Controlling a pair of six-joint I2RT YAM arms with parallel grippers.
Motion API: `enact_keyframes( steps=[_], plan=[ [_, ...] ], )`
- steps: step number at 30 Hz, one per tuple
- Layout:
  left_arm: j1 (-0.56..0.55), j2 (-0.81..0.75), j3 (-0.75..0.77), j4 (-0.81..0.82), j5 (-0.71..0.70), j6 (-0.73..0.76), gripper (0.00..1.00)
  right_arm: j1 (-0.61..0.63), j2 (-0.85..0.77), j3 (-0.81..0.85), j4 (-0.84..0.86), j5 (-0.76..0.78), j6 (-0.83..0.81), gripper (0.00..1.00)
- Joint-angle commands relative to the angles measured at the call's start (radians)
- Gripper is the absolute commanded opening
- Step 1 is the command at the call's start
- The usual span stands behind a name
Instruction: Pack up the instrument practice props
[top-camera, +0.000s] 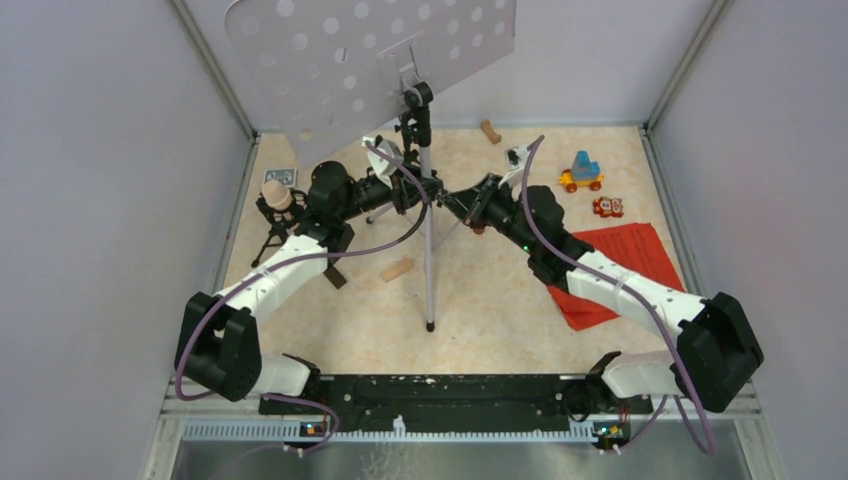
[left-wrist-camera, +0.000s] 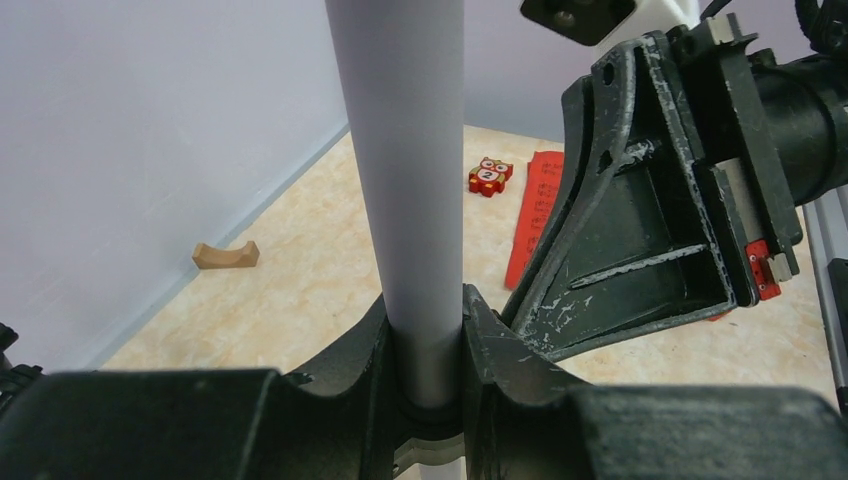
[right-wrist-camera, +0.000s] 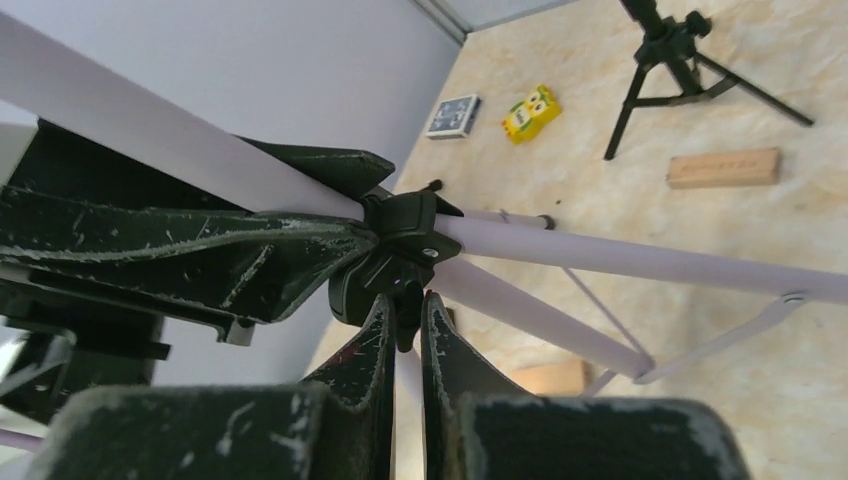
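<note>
digit 2 on red owl block (left-wrist-camera: 489, 176)

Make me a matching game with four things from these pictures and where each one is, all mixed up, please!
Things
1. silver pole
2. black clamp
3. red page
4. beige microphone

Where
A. lying flat on the right side
B. pinched by the right gripper
C. sitting on a small black tripod
D. squeezed by the left gripper

Pairs: 1-D, 2-B, 3-A, 4-C
</note>
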Motion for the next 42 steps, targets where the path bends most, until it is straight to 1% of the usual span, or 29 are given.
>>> enact_keyframes(
  steps=[1, 2, 5, 6, 8, 11, 12, 16, 17, 20, 21, 26, 29, 31, 35, 37, 40, 42],
  plan=[
    [-0.025, 0.050, -0.007, -0.103, 0.038, 0.094, 0.01, 0.045, -0.051, 0.054, -0.040, 0.054, -0.193, 0.06],
    [-0.024, 0.049, -0.009, -0.102, 0.035, 0.093, 0.02, 0.045, -0.061, 0.050, -0.044, 0.058, -0.198, 0.10],
    [-0.025, 0.042, -0.009, -0.103, 0.029, 0.095, 0.12, 0.045, -0.098, 0.033, -0.052, 0.104, -0.225, 0.24],
    [-0.025, 0.039, -0.009, -0.106, 0.026, 0.098, 0.18, 0.044, -0.114, 0.026, -0.057, 0.118, -0.238, 0.27],
    [-0.024, 0.025, -0.012, -0.110, -0.002, 0.106, 0.27, 0.043, -0.149, 0.013, -0.077, 0.147, -0.264, 0.31],
    [-0.025, -0.009, -0.023, -0.110, -0.048, 0.125, 0.42, 0.042, -0.203, -0.006, -0.124, 0.188, -0.310, 0.33],
    [-0.025, -0.019, -0.029, -0.106, -0.064, 0.128, 0.46, 0.043, -0.219, -0.009, -0.143, 0.195, -0.330, 0.36],
    [-0.024, -0.053, -0.041, -0.102, -0.102, 0.128, 0.67, 0.042, -0.260, -0.013, -0.215, 0.210, -0.390, 0.45],
    [-0.025, -0.061, -0.042, -0.101, -0.105, 0.127, 0.74, 0.041, -0.266, -0.016, -0.229, 0.214, -0.396, 0.46],
    [-0.024, -0.085, -0.042, -0.101, -0.114, 0.125, 0.90, 0.040, -0.282, -0.031, -0.253, 0.221, -0.400, 0.46],
    [-0.024, -0.093, -0.042, -0.101, -0.121, 0.124, 0.97, 0.039, -0.285, -0.037, -0.253, 0.219, -0.397, 0.46],
    [-0.024, -0.137, -0.052, -0.113, -0.149, 0.114, 0.99, 0.040, -0.296, -0.053, -0.258, 0.182, -0.412, 0.46],
    [-0.024, -0.166, -0.062, -0.134, -0.120, 0.119, 0.99, 0.039, -0.298, -0.058, -0.251, 0.150, -0.454, 0.46],
    [-0.025, -0.185, -0.069, -0.158, -0.119, 0.120, 0.99, 0.040, -0.297, -0.061, -0.234, 0.101, -0.509, 0.46],
    [-0.024, -0.249, -0.111, -0.195, -0.136, 0.119, 0.99, 0.040, -0.299, -0.100, -0.171, -0.002, -0.652, 0.46],
    [-0.024, -0.285, -0.132, -0.213, -0.151, 0.110, 0.99, 0.039, -0.297, -0.121, -0.134, -0.022, -0.728, 0.46],
    [-0.024, -0.339, -0.169, -0.236, -0.186, 0.083, 0.99, 0.039, -0.296, -0.138, -0.086, -0.036, -0.759, 0.47],
    [-0.024, -0.372, -0.199, -0.244, -0.216, 0.062, 0.99, 0.039, -0.287, -0.142, -0.047, -0.090, -0.741, 0.47]
  ],
)
